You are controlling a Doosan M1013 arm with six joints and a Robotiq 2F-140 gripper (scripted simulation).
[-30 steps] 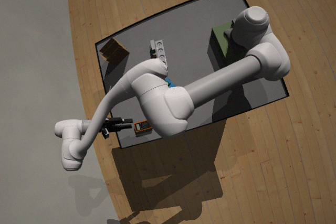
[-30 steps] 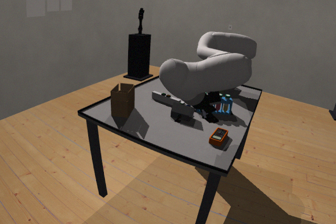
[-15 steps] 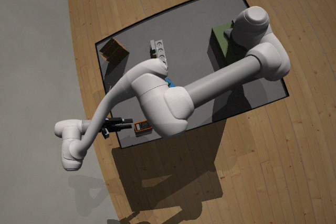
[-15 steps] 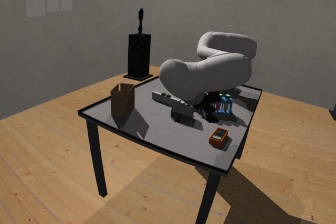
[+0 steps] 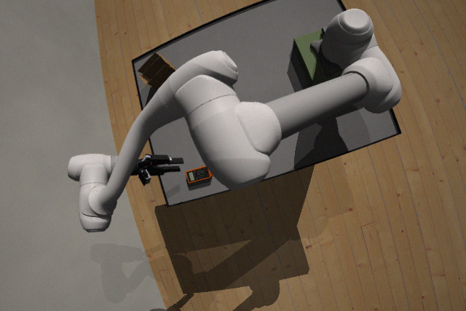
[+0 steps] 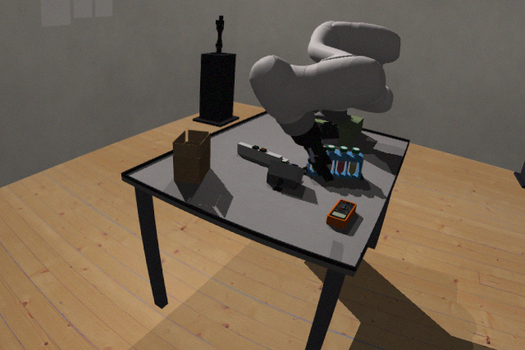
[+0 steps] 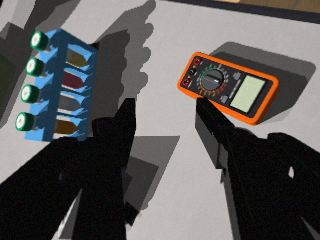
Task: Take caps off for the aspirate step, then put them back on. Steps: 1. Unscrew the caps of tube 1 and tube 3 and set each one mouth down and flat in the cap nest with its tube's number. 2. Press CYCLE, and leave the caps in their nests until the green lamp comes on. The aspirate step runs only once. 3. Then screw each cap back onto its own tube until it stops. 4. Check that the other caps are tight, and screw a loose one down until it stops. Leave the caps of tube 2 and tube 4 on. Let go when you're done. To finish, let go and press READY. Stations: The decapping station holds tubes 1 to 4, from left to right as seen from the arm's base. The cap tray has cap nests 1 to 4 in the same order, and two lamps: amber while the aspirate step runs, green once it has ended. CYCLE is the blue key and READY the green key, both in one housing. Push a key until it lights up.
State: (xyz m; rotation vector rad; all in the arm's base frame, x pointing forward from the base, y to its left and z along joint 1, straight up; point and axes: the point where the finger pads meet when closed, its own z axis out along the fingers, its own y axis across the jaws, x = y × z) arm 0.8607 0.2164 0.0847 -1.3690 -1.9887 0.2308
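Observation:
The blue decapping station (image 7: 60,85) holds four tubes, each with a green cap on; it also shows in the exterior view (image 6: 341,164). My gripper (image 7: 165,112) hangs above the bare table between the station and an orange multimeter (image 7: 227,87). Its fingers stand partly apart with nothing between them. In the exterior view the gripper (image 6: 321,168) is just left of the station. From above, the gripper (image 5: 175,164) is near the table's edge. The long grey cap tray (image 6: 260,152) with its lamps lies further left. The grey key housing (image 6: 285,175) stands in front of it.
An open cardboard box (image 6: 191,161) stands at the table's left corner. A green block (image 6: 347,124) sits behind the station, by the arm's base. The multimeter (image 6: 341,212) lies near the front edge. The arm hides much of the table from above.

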